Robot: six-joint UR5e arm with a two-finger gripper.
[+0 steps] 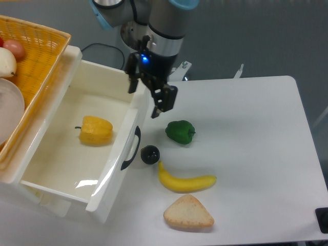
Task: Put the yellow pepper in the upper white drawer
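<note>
The yellow pepper (pixel 95 131) lies on its side on the floor of the upper white drawer (pixel 61 169), stem pointing left. The drawer is pulled out, with its dark curved handle (pixel 131 147) facing the table. My gripper (pixel 146 97) hangs above the drawer's right front corner, up and to the right of the pepper and well apart from it. Its two black fingers are spread with nothing between them.
On the table right of the drawer lie a green bell pepper (pixel 180 131), a small black round object (pixel 150 154), a banana (pixel 185 181) and a bread wedge (pixel 188 212). A yellow woven basket (pixel 36 56) with other items sits above the drawer at the left.
</note>
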